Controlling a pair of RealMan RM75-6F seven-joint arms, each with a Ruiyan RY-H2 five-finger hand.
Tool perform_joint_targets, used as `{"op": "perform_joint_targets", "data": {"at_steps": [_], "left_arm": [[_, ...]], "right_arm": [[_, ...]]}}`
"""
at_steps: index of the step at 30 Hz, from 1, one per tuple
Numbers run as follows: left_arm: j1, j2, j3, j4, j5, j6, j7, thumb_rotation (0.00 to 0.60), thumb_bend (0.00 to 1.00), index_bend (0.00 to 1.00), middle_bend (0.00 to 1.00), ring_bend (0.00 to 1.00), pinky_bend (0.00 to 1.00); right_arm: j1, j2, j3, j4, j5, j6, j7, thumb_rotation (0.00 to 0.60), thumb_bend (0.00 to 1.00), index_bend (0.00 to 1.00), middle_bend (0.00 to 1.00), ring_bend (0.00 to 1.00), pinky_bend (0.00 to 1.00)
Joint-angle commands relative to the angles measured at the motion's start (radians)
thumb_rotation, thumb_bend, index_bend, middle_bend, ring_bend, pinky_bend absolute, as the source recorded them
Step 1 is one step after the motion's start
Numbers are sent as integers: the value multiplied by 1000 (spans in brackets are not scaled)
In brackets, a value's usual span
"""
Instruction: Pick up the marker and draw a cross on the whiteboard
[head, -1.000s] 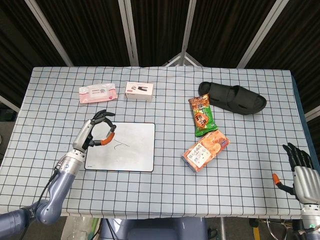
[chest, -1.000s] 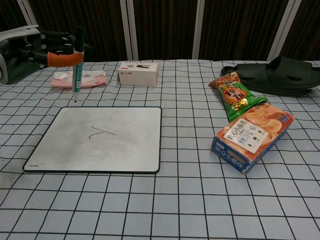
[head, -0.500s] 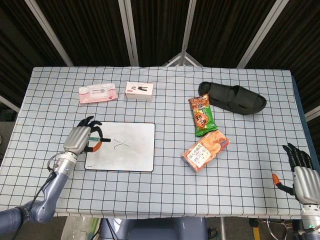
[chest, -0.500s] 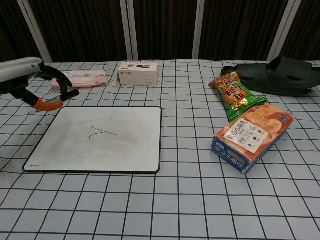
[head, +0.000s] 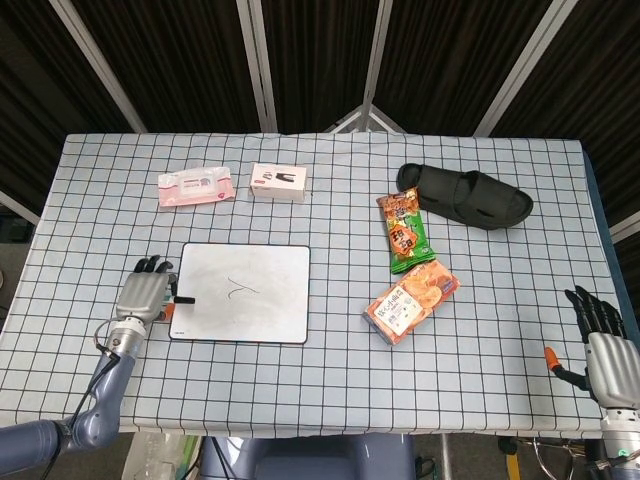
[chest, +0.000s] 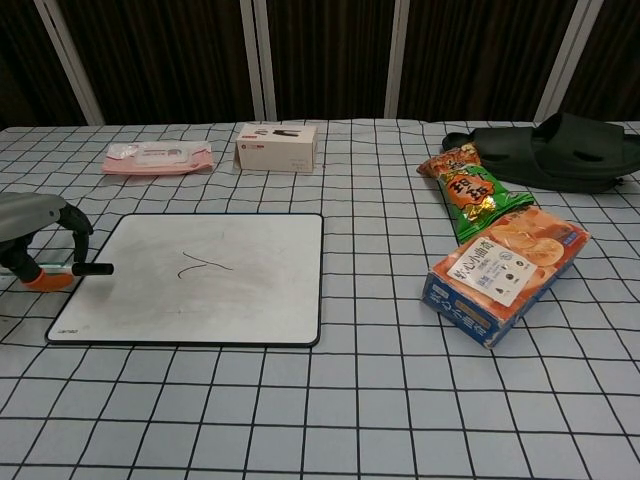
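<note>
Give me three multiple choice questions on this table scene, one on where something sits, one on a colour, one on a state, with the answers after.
1. Where is the left hand?
A. at the whiteboard's left edge
B. on the slipper
C. beside the snack box

2. What colour is the wipes pack?
A. blue
B. pink
C. black

3. What is the marker's state?
A. standing upright on the board
B. lying loose by the slipper
C. held roughly level in the left hand

Answers: 1 A, the hand sits beside the whiteboard. 2 B, the pack is pink. 3 C, the chest view shows the marker lying level in the hand's grip.
</note>
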Motion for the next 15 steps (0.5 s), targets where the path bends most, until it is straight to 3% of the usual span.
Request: {"op": "perform_joint_targets", "data": {"at_steps": [1, 5, 12, 15], "left_arm": [[0, -10, 0, 7, -6, 8, 3, 600, 447, 584, 58, 25, 53], [1, -9, -3, 2, -8, 8, -5, 600, 393, 480, 3, 2, 20], [11, 22, -11, -41, 24, 15, -50, 600, 308, 301, 0, 0, 0], [23, 54, -11, -81, 58, 32, -76, 600, 304, 180, 0, 0, 0]], "right_arm": [[0, 0, 0, 0, -1, 0, 0, 600, 343, 0, 0, 0, 0], [0, 0, 0, 0, -1, 1, 0, 600, 343, 0, 0, 0, 0], [-2, 0, -1, 1, -4, 3, 1, 600, 344, 0, 0, 0, 0], [-1, 0, -3, 0, -6, 2, -2, 600, 344, 0, 0, 0, 0]]}}
